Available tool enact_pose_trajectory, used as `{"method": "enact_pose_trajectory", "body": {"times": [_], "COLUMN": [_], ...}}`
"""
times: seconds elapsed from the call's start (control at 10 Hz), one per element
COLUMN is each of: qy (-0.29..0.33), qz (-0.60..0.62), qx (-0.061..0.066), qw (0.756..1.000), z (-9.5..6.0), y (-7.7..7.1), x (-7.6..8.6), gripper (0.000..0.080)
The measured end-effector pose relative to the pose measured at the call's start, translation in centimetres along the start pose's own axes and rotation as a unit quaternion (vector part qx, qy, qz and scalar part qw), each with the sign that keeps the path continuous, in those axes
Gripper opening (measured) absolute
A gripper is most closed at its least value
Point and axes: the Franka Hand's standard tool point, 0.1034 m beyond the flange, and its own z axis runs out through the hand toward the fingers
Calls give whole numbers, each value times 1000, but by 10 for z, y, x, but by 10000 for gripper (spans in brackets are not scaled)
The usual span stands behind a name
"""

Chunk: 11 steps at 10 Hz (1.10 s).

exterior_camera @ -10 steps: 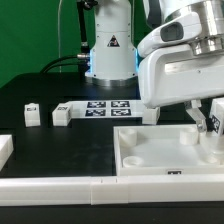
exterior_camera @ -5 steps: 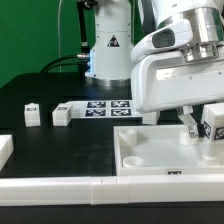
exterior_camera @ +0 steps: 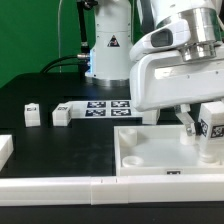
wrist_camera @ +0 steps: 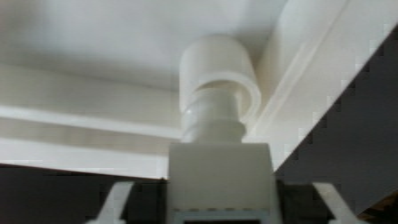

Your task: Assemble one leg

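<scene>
My gripper [exterior_camera: 204, 131] is over the near corner of the white square panel [exterior_camera: 150, 152], on the exterior view's right. It is shut on the leg [exterior_camera: 214, 125], a small white post whose marker tag faces the camera. In the wrist view the leg [wrist_camera: 219, 170] fills the space between my fingers [wrist_camera: 125, 203]. Its round threaded end [wrist_camera: 217, 95] points into the panel's corner [wrist_camera: 107, 60], by the raised rim. I cannot tell how deep it sits. Two more legs [exterior_camera: 32, 115] [exterior_camera: 62, 115] lie on the black table at the exterior view's left.
The marker board [exterior_camera: 108, 107] lies behind the panel, near the robot base [exterior_camera: 110, 50]. A long white border strip [exterior_camera: 90, 186] runs along the front edge. Another white part [exterior_camera: 4, 150] lies at the far left.
Since 1.0 s ago the gripper has moved slightly down and sideways with the leg. It has moved only a little in the last half second.
</scene>
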Motion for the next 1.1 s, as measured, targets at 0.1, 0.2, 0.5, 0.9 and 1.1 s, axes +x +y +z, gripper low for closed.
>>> {"method": "enact_pose_trajectory", "body": {"times": [0.1, 0.2, 0.5, 0.9, 1.1], "qy": [5, 8, 6, 33, 33], "qz": [0, 0, -2, 2, 2], "qx": [-2, -3, -2, -12, -12], "qw": [1000, 1000, 1000, 999, 999], "z": [0, 1, 6, 11, 11], "y": [0, -1, -6, 2, 2], "x": [-3, -5, -12, -11, -11], "gripper": [291, 291, 291, 291, 372]}}
